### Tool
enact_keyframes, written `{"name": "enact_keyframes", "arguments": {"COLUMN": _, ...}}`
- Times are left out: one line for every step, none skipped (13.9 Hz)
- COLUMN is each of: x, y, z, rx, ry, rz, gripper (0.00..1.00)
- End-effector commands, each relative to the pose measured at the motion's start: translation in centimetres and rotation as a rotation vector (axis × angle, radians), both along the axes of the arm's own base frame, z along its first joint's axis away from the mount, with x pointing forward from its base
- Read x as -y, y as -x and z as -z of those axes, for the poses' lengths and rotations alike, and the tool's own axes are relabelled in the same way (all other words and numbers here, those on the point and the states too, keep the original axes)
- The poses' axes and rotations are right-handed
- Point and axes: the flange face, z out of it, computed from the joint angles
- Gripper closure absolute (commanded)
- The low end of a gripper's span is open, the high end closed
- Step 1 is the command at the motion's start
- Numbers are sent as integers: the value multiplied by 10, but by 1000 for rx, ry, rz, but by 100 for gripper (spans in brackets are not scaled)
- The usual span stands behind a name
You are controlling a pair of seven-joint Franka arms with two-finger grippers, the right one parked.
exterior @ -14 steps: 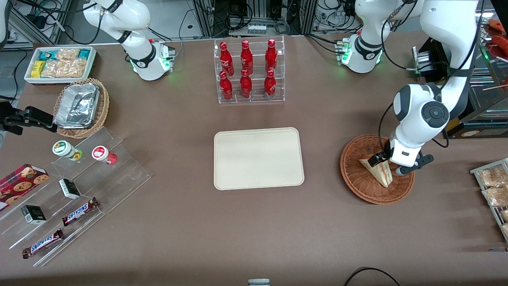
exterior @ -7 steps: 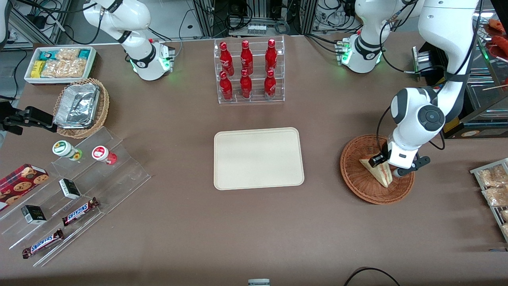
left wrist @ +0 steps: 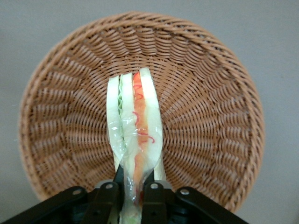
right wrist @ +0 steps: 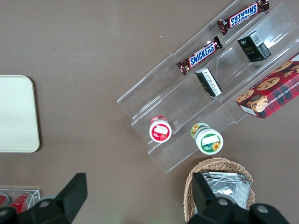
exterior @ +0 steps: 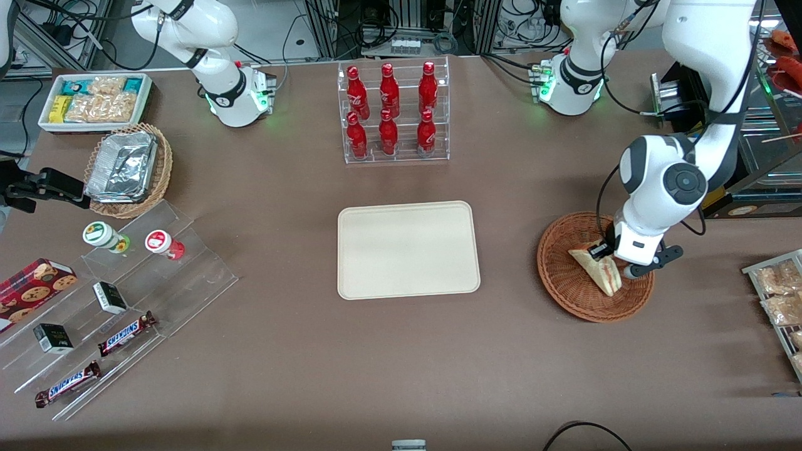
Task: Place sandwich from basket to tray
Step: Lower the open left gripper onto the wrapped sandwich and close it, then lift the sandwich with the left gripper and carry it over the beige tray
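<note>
The hand (left wrist: 131, 189) is down in the basket (exterior: 564, 285), closed narrow on the sandwich (exterior: 598, 270). The wrist view shows its 2 fingers (left wrist: 107, 196) pressing the wrapped wedge from either side at one end, with the clear wrap pinched and bunched between them. The sandwich stands on edge there, its cut face toward the camera, showing pale bread, a green layer and a red-orange layer. The rest of the wedge stretches over the middle of the basket's woven floor (left wrist: 201, 121). Whether its underside touches the weave cannot be determined.

In the front view the sandwich lies inside the basket's rim, tilted, its pointed end nearer the front camera and its gripped end under the hand (exterior: 611, 254). The basket sits on the brown counter (exterior: 401, 351) toward the working arm's end.

The tray (exterior: 407, 250) lies flat at mid-counter, well apart from the basket, with nothing on it. A clear rack of 6 red bottles (exterior: 391, 113) stands farther from the front camera than the tray. Toward the parked arm's end are a tan wicker basket with foil containers (exterior: 125, 168), a white bin of snack packets (exterior: 94, 100) and a stepped clear stand (exterior: 125, 313) holding 2 Snickers bars (exterior: 125, 332).
</note>
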Motion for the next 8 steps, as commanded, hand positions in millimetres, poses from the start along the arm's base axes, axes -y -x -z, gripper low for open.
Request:
{"name": "enact_keyframes", "arguments": {"x": 33, "y": -13, "z": -74, "rx": -32, "ry": -27, "rz": 70, "gripper": 100}}
{"name": "enact_keyframes", "arguments": {"x": 47, "y": -19, "z": -96, "rx": -48, "ry": -27, "rz": 90, "gripper": 100}}
{"name": "enact_keyframes", "arguments": {"x": 62, "y": -23, "z": -117, "rx": -49, "ry": -26, "rz": 111, "gripper": 100}}
{"name": "enact_keyframes", "arguments": {"x": 79, "y": -24, "z": -134, "rx": -48, "ry": -23, "rz": 124, "gripper": 100}}
{"name": "enact_keyframes", "arguments": {"x": 103, "y": -22, "z": -147, "rx": -60, "ry": -19, "rz": 159, "gripper": 100}}
{"name": "enact_keyframes", "arguments": {"x": 122, "y": -20, "z": -159, "rx": -61, "ry": -13, "rz": 181, "gripper": 100}}
{"name": "enact_keyframes", "arguments": {"x": 140, "y": -21, "z": -163, "rx": -60, "ry": -5, "rz": 193, "gripper": 100}}
{"name": "enact_keyframes", "arguments": {"x": 164, "y": -16, "z": -166, "rx": -56, "ry": 6, "rz": 229, "gripper": 100}}
